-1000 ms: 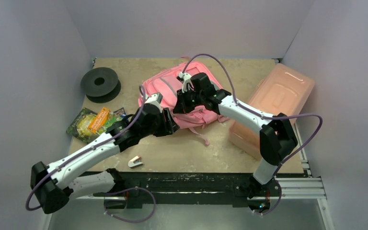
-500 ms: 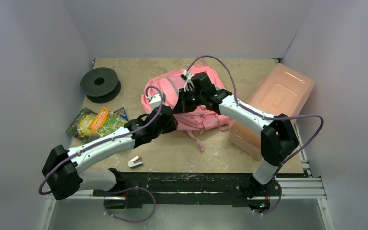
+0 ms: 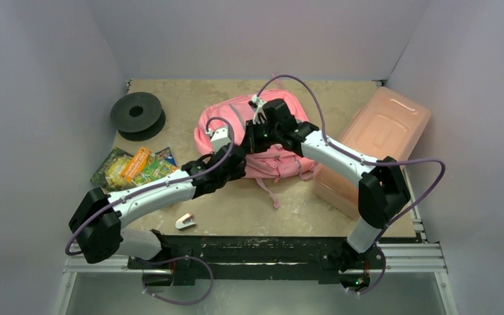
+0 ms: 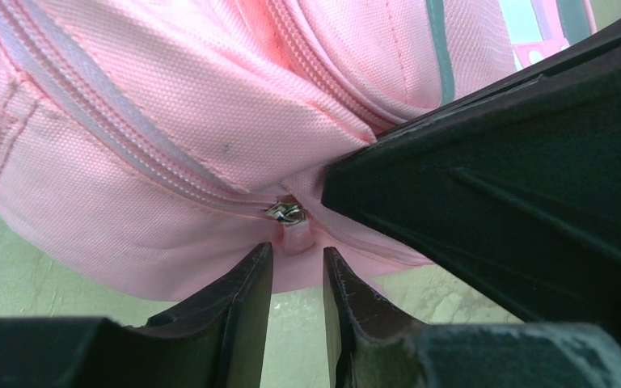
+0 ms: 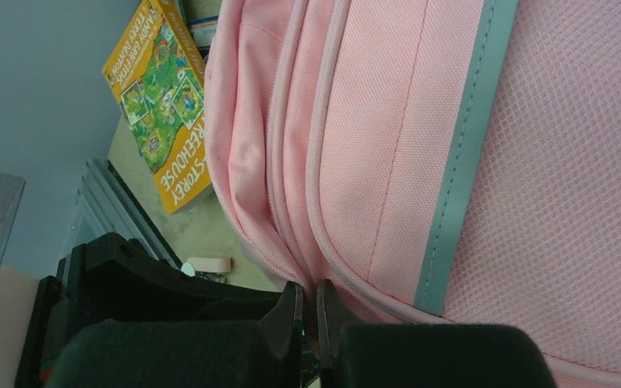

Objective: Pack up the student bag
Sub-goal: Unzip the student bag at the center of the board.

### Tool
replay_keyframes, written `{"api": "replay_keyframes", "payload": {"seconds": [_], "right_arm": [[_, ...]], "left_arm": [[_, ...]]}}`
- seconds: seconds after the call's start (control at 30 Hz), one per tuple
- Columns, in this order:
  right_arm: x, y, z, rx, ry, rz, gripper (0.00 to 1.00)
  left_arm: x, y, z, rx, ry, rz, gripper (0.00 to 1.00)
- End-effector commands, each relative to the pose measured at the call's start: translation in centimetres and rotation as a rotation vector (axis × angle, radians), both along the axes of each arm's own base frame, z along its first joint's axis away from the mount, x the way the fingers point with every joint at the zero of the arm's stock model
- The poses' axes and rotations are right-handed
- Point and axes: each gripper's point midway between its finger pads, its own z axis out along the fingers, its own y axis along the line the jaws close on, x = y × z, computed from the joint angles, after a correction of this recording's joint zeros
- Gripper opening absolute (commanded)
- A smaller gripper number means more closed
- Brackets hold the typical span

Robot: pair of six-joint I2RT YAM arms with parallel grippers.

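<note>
The student bag (image 3: 272, 134), a pink fabric backpack with a grey stripe, lies in the middle of the table. My left gripper (image 3: 235, 162) is at its near left edge. In the left wrist view the left gripper (image 4: 297, 252) is open by a narrow gap, and the bag's pink zipper pull (image 4: 294, 235) sits just beyond its fingertips (image 4: 260, 263), untouched. My right gripper (image 3: 252, 140) is on top of the bag. In the right wrist view the right gripper (image 5: 308, 291) is shut on a fold of the bag's fabric (image 5: 372, 145) beside the zipper seam.
A rigid salmon-pink plastic box (image 3: 375, 147) stands right of the bag. A black spool (image 3: 136, 113) is at the back left. A colourful book lies left of the bag, also in the right wrist view (image 5: 162, 97). A small white object (image 3: 185, 221) lies near the front edge.
My left arm has stretched right and forward, bringing its gripper up to the bag's near edge. The bag has shifted slightly right. The right gripper keeps its grip on the fabric.
</note>
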Motion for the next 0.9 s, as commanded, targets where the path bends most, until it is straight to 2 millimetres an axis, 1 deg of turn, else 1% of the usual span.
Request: {"api": "replay_keyframes", "payload": {"seconds": [0.0, 0.17, 0.33, 0.47, 0.53, 0.6, 0.63, 0.73, 0.87], "right_arm": [[0.1, 0.0, 4.4, 0.091, -0.053, -0.033, 0.00], [-0.2, 0.0, 3.9, 0.088, -0.046, -0.023, 0.00], [-0.5, 0.0, 4.0, 0.087, -0.047, -0.013, 0.00], [-0.8, 0.2, 3.9, 0.088, -0.043, -0.001, 0.00], [-1.0, 0.4, 3.8, 0.086, -0.044, 0.005, 0.00], [-1.1, 0.3, 3.8, 0.085, -0.047, 0.004, 0.00], [-1.0, 0.3, 3.9, 0.085, -0.053, 0.001, 0.00], [-1.2, 0.1, 4.0, 0.089, -0.086, 0.013, 0.00], [-1.3, -0.3, 3.6, 0.076, -0.201, 0.083, 0.00]], "left_arm": [[1.6, -1.0, 2.1, -0.024, -0.062, 0.031, 0.27], [2.0, -0.9, 2.0, 0.007, -0.050, 0.054, 0.27], [2.5, 0.0, 1.9, 0.050, -0.057, 0.102, 0.28], [2.7, 0.4, 2.2, 0.071, -0.068, 0.117, 0.28], [2.8, 0.6, 2.1, 0.087, -0.064, 0.122, 0.24], [2.7, 0.9, 2.1, 0.101, -0.059, 0.132, 0.10], [2.6, 1.1, 2.1, 0.111, -0.054, 0.140, 0.05], [2.4, 1.5, 2.4, 0.112, -0.053, 0.141, 0.00], [1.5, 2.2, 3.0, 0.095, -0.044, 0.146, 0.00]]}}
